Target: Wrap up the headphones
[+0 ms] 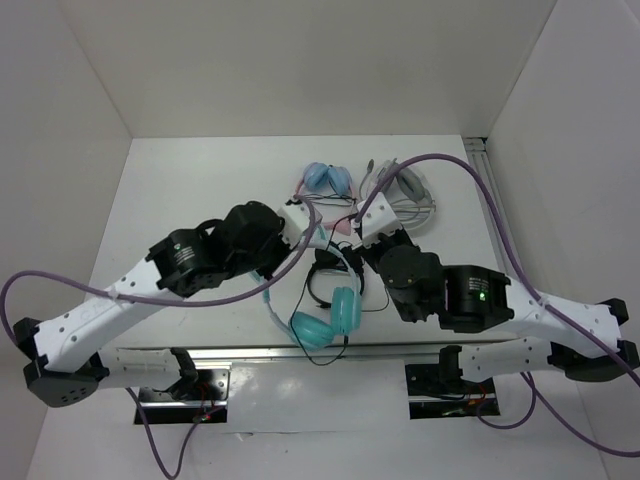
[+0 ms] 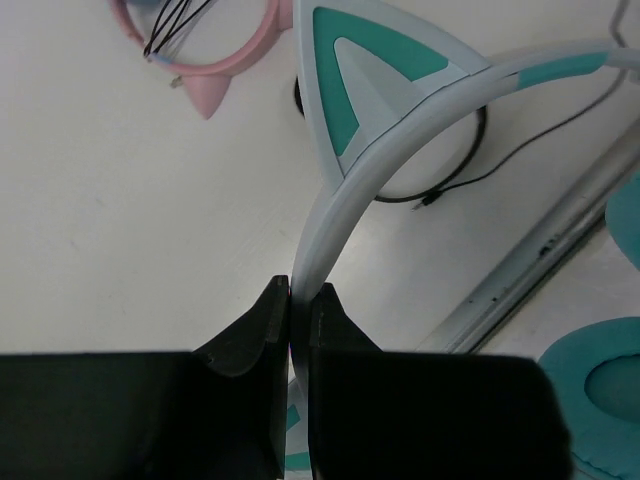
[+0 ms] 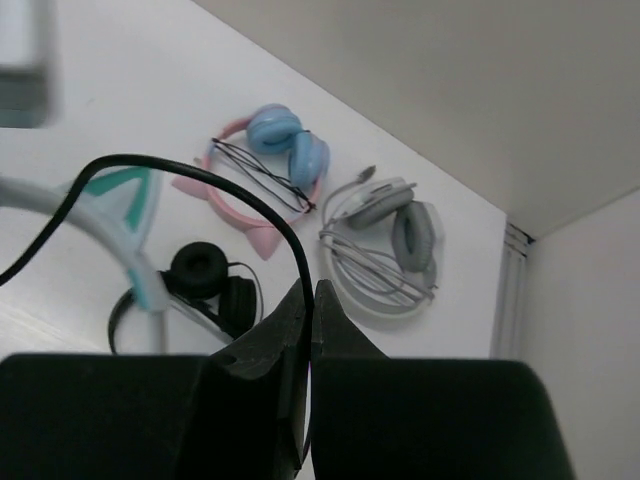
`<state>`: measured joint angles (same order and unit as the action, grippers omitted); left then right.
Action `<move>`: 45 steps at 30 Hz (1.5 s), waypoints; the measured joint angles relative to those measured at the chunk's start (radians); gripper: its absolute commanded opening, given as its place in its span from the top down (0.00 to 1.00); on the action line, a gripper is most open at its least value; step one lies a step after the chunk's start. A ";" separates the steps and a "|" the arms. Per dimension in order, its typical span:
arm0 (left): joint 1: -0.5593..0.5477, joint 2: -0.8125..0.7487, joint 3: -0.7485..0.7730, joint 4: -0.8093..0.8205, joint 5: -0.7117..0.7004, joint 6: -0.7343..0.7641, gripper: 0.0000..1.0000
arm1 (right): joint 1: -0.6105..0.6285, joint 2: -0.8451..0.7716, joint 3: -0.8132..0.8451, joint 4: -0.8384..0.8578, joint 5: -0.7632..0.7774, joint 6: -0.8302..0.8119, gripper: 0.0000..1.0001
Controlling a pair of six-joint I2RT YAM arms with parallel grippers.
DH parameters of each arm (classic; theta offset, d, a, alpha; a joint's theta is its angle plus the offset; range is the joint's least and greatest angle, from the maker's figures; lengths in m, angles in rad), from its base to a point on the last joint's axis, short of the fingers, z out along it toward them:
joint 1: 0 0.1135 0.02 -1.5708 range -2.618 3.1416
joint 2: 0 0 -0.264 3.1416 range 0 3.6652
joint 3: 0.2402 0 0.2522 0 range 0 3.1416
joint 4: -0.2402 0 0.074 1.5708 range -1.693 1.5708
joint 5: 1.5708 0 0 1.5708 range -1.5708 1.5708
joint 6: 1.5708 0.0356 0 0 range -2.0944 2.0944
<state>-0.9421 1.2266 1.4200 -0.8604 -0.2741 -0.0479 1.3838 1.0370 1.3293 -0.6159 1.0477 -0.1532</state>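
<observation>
1. Teal cups and a whitish band with cat ears mark the headphones (image 1: 325, 318). They sit between the two arms, with the cups toward the near edge of the counter (image 1: 200, 190) and the band reaching away toward the back.
2. The left fingers (image 2: 299, 298) are pinched shut on the pale band, just below one cat ear (image 2: 365, 85). From the fingertips the band runs straight ahead, then bends off to the right in the left wrist view.
3. The right fingers (image 3: 309, 292) are closed tight on the thin black cable (image 3: 130, 156). The cable rises from the tips and arcs over to the left, toward the band.
4. The relation that matters is that the cable meets the band from its right side and crosses the band's long axis rather than lying along it. The left arm is placed to anchor the band and the right arm to carry the cable, so the coming move probably needs the right arm to lead the cable across and around the band.
5. The small black headphones (image 3: 200, 268) lie under the band. The pink headphones (image 3: 230, 205) and the grey headphones (image 3: 395, 225) lie just beyond it. A wide loop of cable could snag on any of them.
</observation>
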 measured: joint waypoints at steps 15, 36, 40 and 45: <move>-0.053 -0.229 0.017 -0.073 0.168 0.016 1.00 | -0.061 -0.083 -0.077 0.038 0.129 -0.021 1.00; -0.051 -0.357 0.232 -0.118 0.237 -0.067 1.00 | -0.285 0.069 -0.114 0.114 -0.070 0.062 1.00; -0.050 -0.350 0.231 -0.093 0.256 -0.116 1.00 | -0.330 0.073 -0.151 0.168 -0.151 0.082 1.00; -0.044 -0.370 0.206 -0.020 0.254 -0.183 1.00 | -0.377 0.057 -0.228 0.281 -0.306 0.096 1.00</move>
<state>-0.9863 0.8562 1.6257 -0.8806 -0.0200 -0.2314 1.0065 1.0939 1.1011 -0.3347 0.7422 -0.0570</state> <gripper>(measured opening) 0.168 0.022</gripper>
